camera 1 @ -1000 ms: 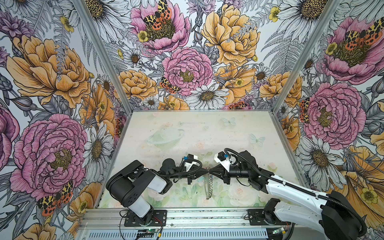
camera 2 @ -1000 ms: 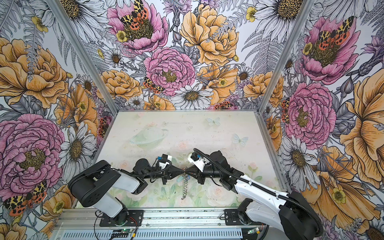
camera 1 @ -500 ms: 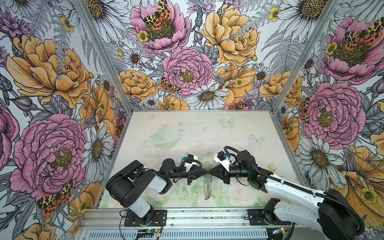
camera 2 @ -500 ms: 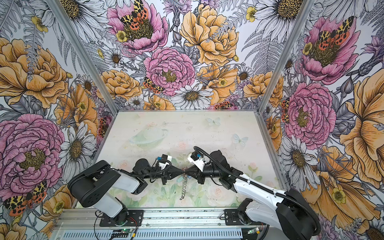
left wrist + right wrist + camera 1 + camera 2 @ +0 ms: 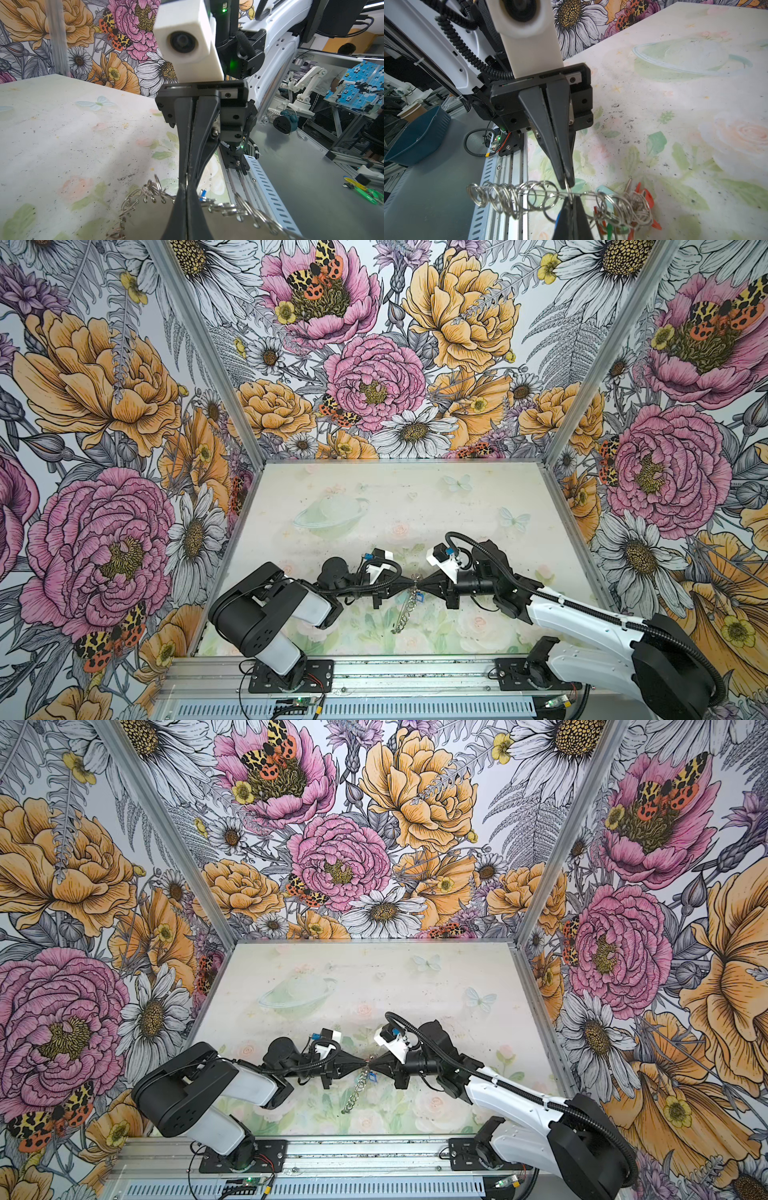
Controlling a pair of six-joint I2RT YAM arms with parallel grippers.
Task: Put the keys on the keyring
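The keyring (image 5: 405,610) hangs edge-on over the table's (image 5: 415,506) front. The left gripper (image 5: 409,584) and right gripper (image 5: 423,585) both pinch its rim, jaws closed. The keys (image 5: 644,195) cluster at one end. Off-table, a paper cup (image 5: 413,113) stands at a blue tub's (image 5: 419,135) rim; whether inside is unclear.

Keyring (image 5: 404,611) hangs edge-on, coloured keys (image 5: 646,194) bunched among loops.
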